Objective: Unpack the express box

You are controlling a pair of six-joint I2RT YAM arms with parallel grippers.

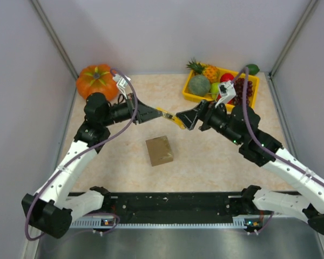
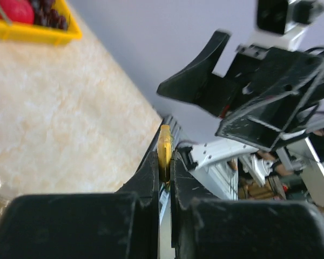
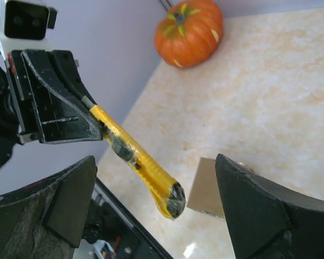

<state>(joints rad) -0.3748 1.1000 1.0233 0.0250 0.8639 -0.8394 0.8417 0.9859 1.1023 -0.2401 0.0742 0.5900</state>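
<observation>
The express box [image 1: 159, 150] is a small closed brown carton on the table's middle; a corner of it shows in the right wrist view [image 3: 208, 189]. My left gripper [image 1: 157, 111] is shut on a yellow utility knife [image 1: 170, 118], held in the air above and behind the box. The knife shows between my fingers in the left wrist view [image 2: 164, 148]. In the right wrist view the knife [image 3: 135, 159] points its black end toward my right gripper [image 1: 182, 118], which is open, facing it, with its fingers on either side of the knife's end, not touching.
An orange pumpkin [image 1: 96, 80] sits at the back left, also seen in the right wrist view [image 3: 190, 31]. A yellow fruit tray [image 1: 190, 93] with pineapple, grapes and other fruit stands at the back right. Grey walls enclose the table.
</observation>
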